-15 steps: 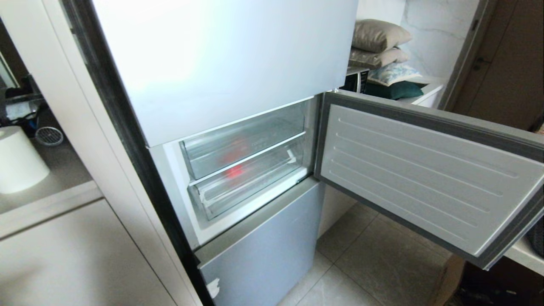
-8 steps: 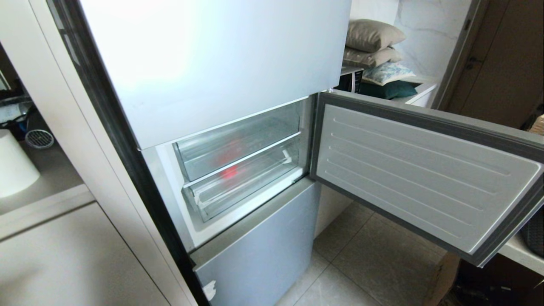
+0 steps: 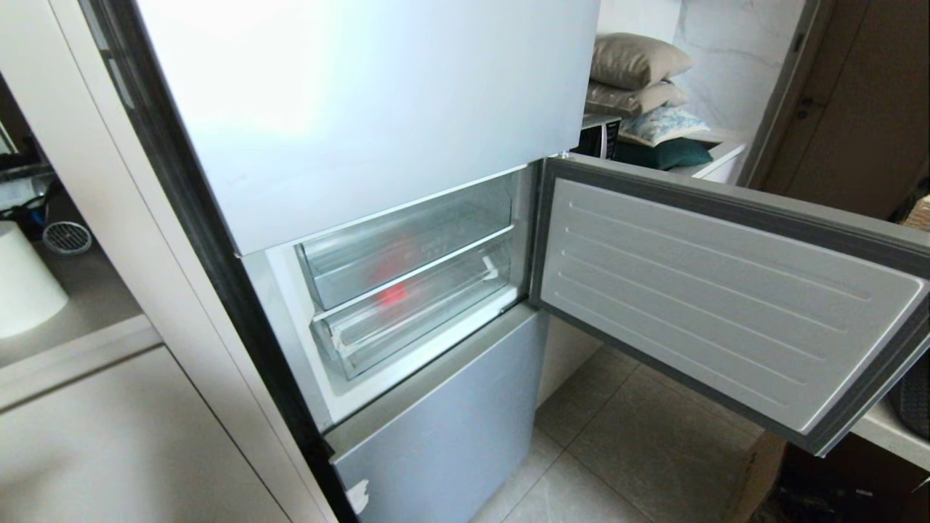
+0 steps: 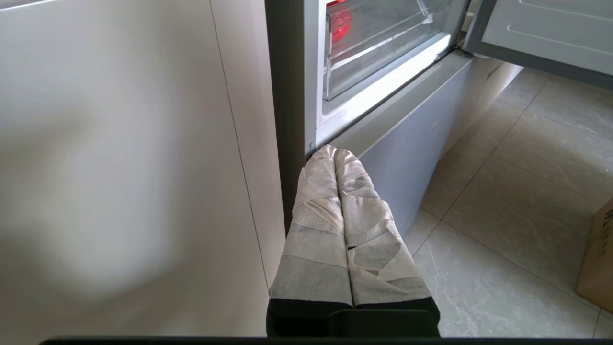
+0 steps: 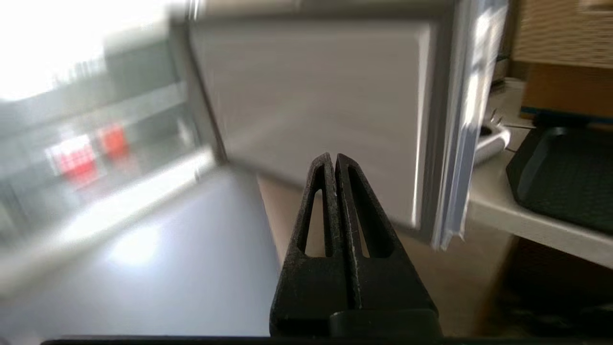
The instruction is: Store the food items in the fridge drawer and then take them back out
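Two food items (image 3: 392,285) show as red-orange blurs behind the clear plastic of the fridge drawer (image 3: 414,316), which sits pushed in below another clear bin (image 3: 407,247) in the open middle compartment. We cannot tell exactly which tier holds each piece, since the fronts overlap in the head view. We judge the storing half complete or nearly so; the retrieval half remains, and it calls for the drawer to be pulled out first. The compartment door (image 3: 726,305) stands swung wide to the robot's right. Our left hand (image 4: 335,155) hangs low beside the fridge's lower panel (image 3: 443,428), its taped fingers pressed together with nothing between them. Our right hand (image 5: 334,160) is likewise closed and empty, out in front of the open door, well apart from the drawer. A pale surface (image 3: 80,290) to the left of the fridge carries a white cylinder (image 3: 22,280). The floor (image 3: 639,450) is grey tile. Behind the door, stacked pillows (image 3: 639,80) rest on a white ledge against a marble-patterned wall.
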Tool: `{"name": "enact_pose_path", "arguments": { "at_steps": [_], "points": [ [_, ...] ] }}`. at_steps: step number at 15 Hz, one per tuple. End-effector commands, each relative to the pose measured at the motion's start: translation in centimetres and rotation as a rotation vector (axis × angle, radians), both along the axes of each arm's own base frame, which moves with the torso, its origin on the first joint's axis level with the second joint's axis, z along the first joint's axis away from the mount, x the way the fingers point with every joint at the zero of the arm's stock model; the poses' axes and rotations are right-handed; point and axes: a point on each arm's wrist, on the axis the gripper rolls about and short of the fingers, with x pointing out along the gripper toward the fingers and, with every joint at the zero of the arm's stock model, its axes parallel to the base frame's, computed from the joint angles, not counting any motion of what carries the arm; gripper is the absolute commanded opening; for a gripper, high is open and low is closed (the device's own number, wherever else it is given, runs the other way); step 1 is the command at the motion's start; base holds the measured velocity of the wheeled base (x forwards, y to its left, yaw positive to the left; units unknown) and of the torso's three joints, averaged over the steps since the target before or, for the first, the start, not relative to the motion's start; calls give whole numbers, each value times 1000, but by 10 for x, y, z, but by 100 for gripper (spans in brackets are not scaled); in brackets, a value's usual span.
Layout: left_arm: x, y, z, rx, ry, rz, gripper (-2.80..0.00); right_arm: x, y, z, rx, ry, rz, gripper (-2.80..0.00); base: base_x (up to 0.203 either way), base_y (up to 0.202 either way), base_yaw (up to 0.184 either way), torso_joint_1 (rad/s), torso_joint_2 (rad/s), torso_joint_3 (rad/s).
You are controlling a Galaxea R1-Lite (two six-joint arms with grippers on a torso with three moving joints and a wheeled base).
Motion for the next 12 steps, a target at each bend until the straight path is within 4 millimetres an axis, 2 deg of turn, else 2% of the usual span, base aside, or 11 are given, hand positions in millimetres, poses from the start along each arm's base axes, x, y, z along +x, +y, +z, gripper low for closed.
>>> {"name": "enact_pose_path", "arguments": {
  "at_steps": [1, 3, 5, 6, 8, 12],
  "points": [
    [0, 0, 0, 0, 0, 0, -280, 17, -1, 37, 207, 28, -35, -280, 0, 0, 0, 0, 0, 0],
    [0, 0, 0, 0, 0, 0, -280, 48, -3, 61, 481, 62, -127, -280, 0, 0, 0, 0, 0, 0],
    [0, 0, 0, 0, 0, 0, -280, 85, -15, 67, 665, 84, -234, -280, 0, 0, 0, 0, 0, 0],
    [0, 0, 0, 0, 0, 0, -280, 103, -28, 68, 730, 58, -300, -280, 0, 0, 0, 0, 0, 0],
    [0, 0, 0, 0, 0, 0, -280, 128, -60, 69, 800, -7, -364, -280, 0, 0, 0, 0, 0, 0],
    [0, 0, 0, 0, 0, 0, -280, 172, -117, 55, 894, -44, -345, -280, 0, 0, 0, 0, 0, 0]
  ]
}}
